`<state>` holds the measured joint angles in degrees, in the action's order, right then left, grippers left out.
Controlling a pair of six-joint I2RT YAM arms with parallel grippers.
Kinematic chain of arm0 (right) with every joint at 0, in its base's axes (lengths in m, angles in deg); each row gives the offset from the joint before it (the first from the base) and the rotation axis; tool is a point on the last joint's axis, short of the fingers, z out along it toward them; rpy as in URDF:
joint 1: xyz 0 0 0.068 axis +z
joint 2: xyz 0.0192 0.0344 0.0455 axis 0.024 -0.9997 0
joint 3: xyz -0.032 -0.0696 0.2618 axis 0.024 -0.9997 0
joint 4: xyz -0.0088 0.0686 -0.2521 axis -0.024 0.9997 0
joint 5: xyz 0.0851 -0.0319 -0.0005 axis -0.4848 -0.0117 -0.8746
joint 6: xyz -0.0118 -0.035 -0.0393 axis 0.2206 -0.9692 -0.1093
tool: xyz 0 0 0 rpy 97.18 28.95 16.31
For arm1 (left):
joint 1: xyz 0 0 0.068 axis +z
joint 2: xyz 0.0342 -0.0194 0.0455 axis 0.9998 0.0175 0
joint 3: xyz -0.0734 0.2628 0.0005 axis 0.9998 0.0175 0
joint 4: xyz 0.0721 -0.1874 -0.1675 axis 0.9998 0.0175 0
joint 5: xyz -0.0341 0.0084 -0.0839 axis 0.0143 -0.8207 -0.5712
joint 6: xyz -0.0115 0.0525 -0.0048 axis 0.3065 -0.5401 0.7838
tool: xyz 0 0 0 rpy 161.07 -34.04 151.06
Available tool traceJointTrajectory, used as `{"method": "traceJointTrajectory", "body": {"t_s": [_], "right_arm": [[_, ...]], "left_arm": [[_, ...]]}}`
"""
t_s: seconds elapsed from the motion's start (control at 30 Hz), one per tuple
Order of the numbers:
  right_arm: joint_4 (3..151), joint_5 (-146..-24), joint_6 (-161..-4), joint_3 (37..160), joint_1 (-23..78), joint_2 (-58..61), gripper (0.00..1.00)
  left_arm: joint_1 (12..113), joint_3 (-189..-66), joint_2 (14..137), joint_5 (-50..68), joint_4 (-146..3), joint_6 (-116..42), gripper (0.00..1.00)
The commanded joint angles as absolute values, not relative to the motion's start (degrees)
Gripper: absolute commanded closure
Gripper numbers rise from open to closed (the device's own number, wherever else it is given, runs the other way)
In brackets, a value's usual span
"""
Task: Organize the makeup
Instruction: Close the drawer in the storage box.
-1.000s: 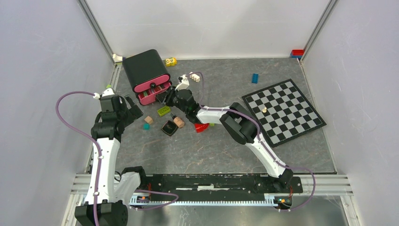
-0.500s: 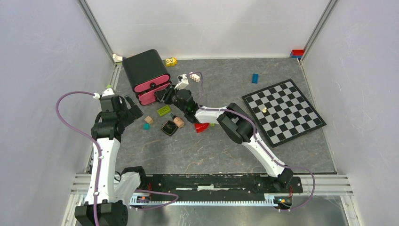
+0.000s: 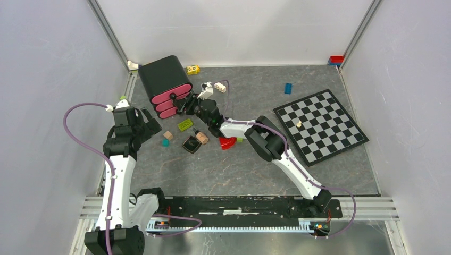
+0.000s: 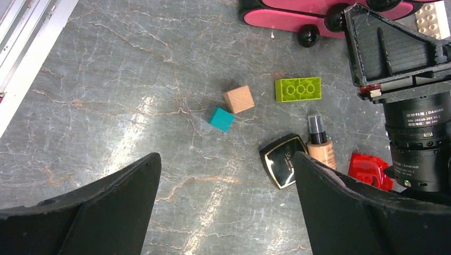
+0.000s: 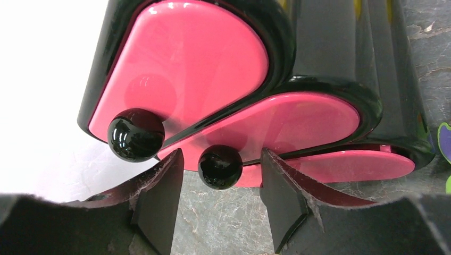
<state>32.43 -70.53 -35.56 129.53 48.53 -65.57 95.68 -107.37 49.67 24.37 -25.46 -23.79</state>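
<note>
Makeup showing: square black compact and beige black-capped bottle, lying side by side on the table's left half, on the near side of the drawer box standing by the far-left corner.

- Left gripper: hovering over the table's left side, fingers spread wide, carrying nothing.
- Drawer box: the upper two pink fronts are sitting flush, the lowest slightly out.
- Wooden cube, teal cube, green brick: lying loose, the cubes left of the compact, the brick behind it.
- Right gripper: reaching at the box front, jaws standing apart either side of a black knob, gaps showing on both sides, so not clamping it.
- Red piece: lying just right of the bottle.
- Chessboard: lying toward the right edge.

Step, as judged: drawer handling, with compact and bottle awaiting stowing. The next move is calling for a drawer drawn out by its knob, then a low edge pinch on the flat compact.

Hidden: drawer contents; no tubes, wands, pencil or sponges are showing. The lowest front's knob is not showing in the right wrist view.
</note>
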Motion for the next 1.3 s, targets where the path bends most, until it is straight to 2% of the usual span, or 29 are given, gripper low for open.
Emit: {"method": "traceJointTrajectory", "body": {"t_s": [0.0, 0.4, 0.63, 0.87, 0.97, 1.27], "right_arm": [[27.08, -70.41, -37.61, 130.33, 47.7, -64.98, 0.4], [19.34, -74.44, -44.33, 112.4, 47.58, -51.67, 0.4], [21.9, -74.42, -52.41, 100.59, 47.58, -40.92, 0.39], [26.01, -73.04, -57.05, 93.22, 47.58, -35.94, 0.39], [29.28, -72.73, -57.59, 95.49, 47.62, -37.39, 0.38], [38.97, -74.75, -53.3, 112.37, 47.57, -49.18, 0.4]], "left_arm": [[95.98, -107.38, 49.7, 23.86, -27.54, -24.37, 0.0], [96.11, -107.39, 49.8, 24.07, -27.59, -24.41, 0.0], [96.19, -107.43, 49.86, 24.01, -27.54, -24.41, 0.0], [96.21, -107.38, 49.96, 23.89, -27.54, -24.32, 0.0], [96.18, -107.38, 49.99, 23.72, -27.55, -24.32, 0.0], [96.17, -107.44, 49.65, 23.88, -27.59, -24.4, 0.0]]}}
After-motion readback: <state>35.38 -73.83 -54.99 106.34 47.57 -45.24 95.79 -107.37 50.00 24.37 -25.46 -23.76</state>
